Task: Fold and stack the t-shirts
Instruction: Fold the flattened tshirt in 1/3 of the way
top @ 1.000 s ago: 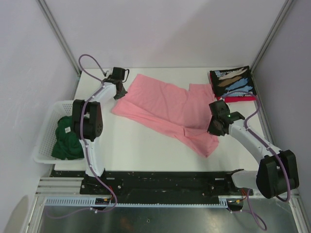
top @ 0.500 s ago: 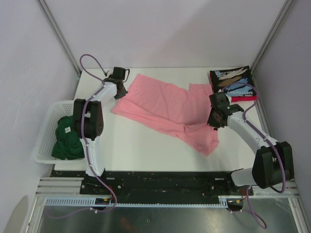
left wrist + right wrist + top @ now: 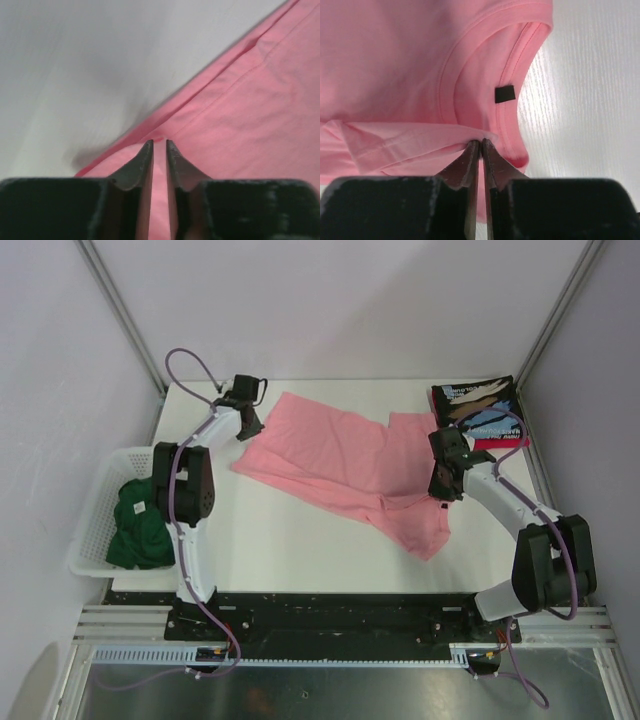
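Observation:
The light pink t-shirt (image 3: 330,455) lies spread across the middle of the table. My left gripper (image 3: 248,428) sits at its far left corner, its jaws nearly closed on the pink cloth (image 3: 250,100) at the hem (image 3: 159,142). My right gripper (image 3: 438,485) is shut on a fold of the pink cloth (image 3: 481,141) next to the collar with its black tag (image 3: 505,93). The black printed t-shirt (image 3: 480,405) lies folded on the red one (image 3: 497,443) at the back right. The dark green t-shirt (image 3: 135,525) lies in the basket.
The white slatted basket (image 3: 95,502) stands at the table's left edge. The folded stack lies just behind my right arm. Metal frame posts rise at both back corners.
My right gripper has moved back and a little left with the pink fold, pulling that side of the shirt over itself. The left gripper has stayed at the corner.

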Tool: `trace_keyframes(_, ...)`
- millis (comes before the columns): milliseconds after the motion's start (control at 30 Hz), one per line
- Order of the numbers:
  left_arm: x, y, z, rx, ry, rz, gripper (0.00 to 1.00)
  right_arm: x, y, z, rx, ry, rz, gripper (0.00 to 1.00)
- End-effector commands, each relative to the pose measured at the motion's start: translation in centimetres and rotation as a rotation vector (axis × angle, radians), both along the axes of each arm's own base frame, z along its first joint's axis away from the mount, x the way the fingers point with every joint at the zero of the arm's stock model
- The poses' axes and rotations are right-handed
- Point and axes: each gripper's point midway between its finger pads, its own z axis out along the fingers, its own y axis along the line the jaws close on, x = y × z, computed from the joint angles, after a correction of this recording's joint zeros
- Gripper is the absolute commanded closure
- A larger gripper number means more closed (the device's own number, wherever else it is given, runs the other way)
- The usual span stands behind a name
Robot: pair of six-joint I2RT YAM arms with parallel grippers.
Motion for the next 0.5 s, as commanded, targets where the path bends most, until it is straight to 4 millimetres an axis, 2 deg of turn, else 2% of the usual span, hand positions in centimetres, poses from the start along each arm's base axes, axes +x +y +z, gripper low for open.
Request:
trace_keyframes(0, 2.1, 0.1, 2.0, -0.010, -0.060, -0.031, 0.62, 1.1, -1.0, 0.8, -0.029, -0.023, -0.024, 0.82)
trace_keyframes(33, 2.2, 0.3, 2.2, -0.018, -0.063, -0.035, 0.52, 1.1, -1.1, 0.8, -0.028, -0.021, -0.024, 0.76)
trace_keyframes(67, 2.2, 0.4, 2.4, -0.024, -0.065, -0.040, 0.46, 1.1, -1.1, 0.8, -0.023, -0.022, -0.024, 0.72)
trace_keyframes(133, 2.0, 0.7, 2.9, -0.030, -0.068, -0.046, 0.40, 1.1, -0.8, 1.4, -0.009, -0.039, -0.018, 0.67)
trace_keyframes(233, 1.3, 0.4, 2.8, -0.046, -0.055, -0.071, 0.41, 1.4, 0.3, 2.6, 0.024, -0.088, 0.007, 0.66)
trace_keyframes(300, 0.3, 0.2, 2.3, -0.064, -0.035, -0.074, 0.45, 1.3, 1.7, 3.0, 0.046, -0.103, 0.040, 0.65)
trace_keyframes(467, -2.7, -0.9, 0.2, -0.133, 0.014, -0.081, 0.48, 0.4, 6.8, 1.7, 0.058, -0.081, 0.174, 0.65)
